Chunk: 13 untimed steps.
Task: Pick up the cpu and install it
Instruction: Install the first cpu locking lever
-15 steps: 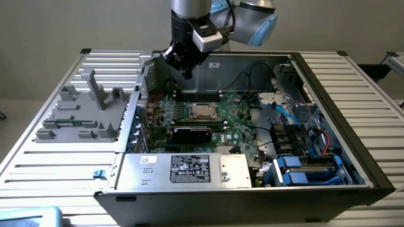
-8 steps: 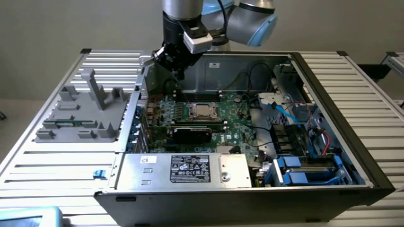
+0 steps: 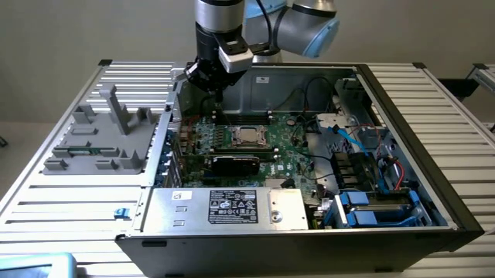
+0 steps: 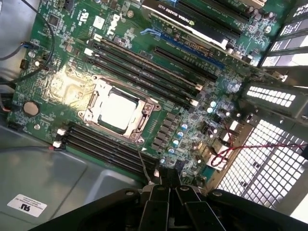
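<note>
Tool [image 3: 215,88] [image 4: 168,185]: clenched, fingers pressed together; it hangs over the far corner of the open case [image 3: 414,119] on the exterior view's left, above the motherboard [image 3: 298,152] [image 4: 62,53] and apart from it.
Cpu [image 3: 247,136] [image 4: 117,109]: lies flat in the socket frame [image 3: 247,128] [image 4: 136,126] mid-board, silver top up, its edges square to the frame. The tool is well apart from it.
Socket edges: the metal frame runs round all four sides of the cpu. Rows of memory slots [image 4: 144,72] lie just beside the frame on two opposite sides.
Room above the cpu: open straight overhead in the exterior view. The graphics card [image 3: 236,162] [image 4: 192,24] stands near the socket on the viewer's side, and dark cables [image 3: 313,92] loop toward the exterior view's right.
Case edges: the silver box with a white label [image 3: 224,207] closes the near side, and blue drive bays [image 3: 371,208] fill the near corner on the exterior view's right. In the wrist view a perforated panel [image 4: 260,163] crossed by a red wire [image 4: 250,147] borders the board close to the tool.
Table [image 3: 456,104]: slatted. A grey fixture [image 3: 101,139] sits just beside the case on the exterior view's left.
</note>
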{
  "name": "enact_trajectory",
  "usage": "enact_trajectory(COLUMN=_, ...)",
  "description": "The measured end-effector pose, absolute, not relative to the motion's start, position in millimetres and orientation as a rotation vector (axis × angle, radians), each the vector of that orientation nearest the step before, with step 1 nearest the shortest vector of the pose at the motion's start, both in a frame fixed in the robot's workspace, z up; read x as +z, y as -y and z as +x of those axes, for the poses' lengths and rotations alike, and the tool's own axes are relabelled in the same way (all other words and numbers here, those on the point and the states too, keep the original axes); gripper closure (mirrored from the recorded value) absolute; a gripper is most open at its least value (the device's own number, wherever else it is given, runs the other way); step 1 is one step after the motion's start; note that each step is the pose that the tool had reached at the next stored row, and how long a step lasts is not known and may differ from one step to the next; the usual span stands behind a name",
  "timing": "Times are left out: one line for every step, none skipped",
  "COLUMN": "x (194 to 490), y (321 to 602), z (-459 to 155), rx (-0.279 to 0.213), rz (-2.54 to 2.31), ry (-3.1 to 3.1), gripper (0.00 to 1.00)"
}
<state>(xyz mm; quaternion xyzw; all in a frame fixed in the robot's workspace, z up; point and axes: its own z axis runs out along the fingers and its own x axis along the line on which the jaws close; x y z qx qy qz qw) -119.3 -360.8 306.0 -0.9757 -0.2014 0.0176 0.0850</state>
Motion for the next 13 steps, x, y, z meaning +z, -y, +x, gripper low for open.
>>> enact_trajectory(x=304.7, y=360.7, z=-119.6, rx=0.051, rz=-2.912, ry=0.587, gripper=0.89)
enact_trajectory(x=303.8, y=360.6, z=-119.9, rx=0.050, rz=-2.914, ry=0.576, gripper=0.89)
enact_trajectory(x=303.0, y=360.5, z=-120.1, rx=0.050, rz=-2.916, ry=0.565, gripper=0.89)
enact_trajectory(x=302.3, y=360.5, z=-120.5, rx=0.049, rz=-2.918, ry=0.555, gripper=0.89)
enact_trajectory(x=301.6, y=360.5, z=-120.7, rx=0.048, rz=-2.920, ry=0.545, gripper=0.89)
enact_trajectory(x=301.1, y=360.5, z=-120.9, rx=0.047, rz=-2.922, ry=0.534, gripper=0.89)
enact_trajectory(x=300.8, y=360.5, z=-121.1, rx=0.046, rz=-2.923, ry=0.523, gripper=0.89)
enact_trajectory(x=300.4, y=360.5, z=-121.2, rx=0.045, rz=-2.924, ry=0.513, gripper=0.89)
enact_trajectory(x=300.1, y=360.5, z=-121.4, rx=0.044, rz=-2.924, ry=0.504, gripper=0.89)
enact_trajectory(x=299.8, y=360.5, z=-121.6, rx=0.043, rz=-2.923, ry=0.494, gripper=0.89)
enact_trajectory(x=299.7, y=360.5, z=-121.9, rx=0.041, rz=-2.918, ry=0.487, gripper=0.89)
enact_trajectory(x=299.5, y=360.4, z=-122.2, rx=0.038, rz=-2.911, ry=0.480, gripper=0.89)
enact_trajectory(x=299.4, y=360.5, z=-122.6, rx=0.037, rz=-2.904, ry=0.474, gripper=0.89)
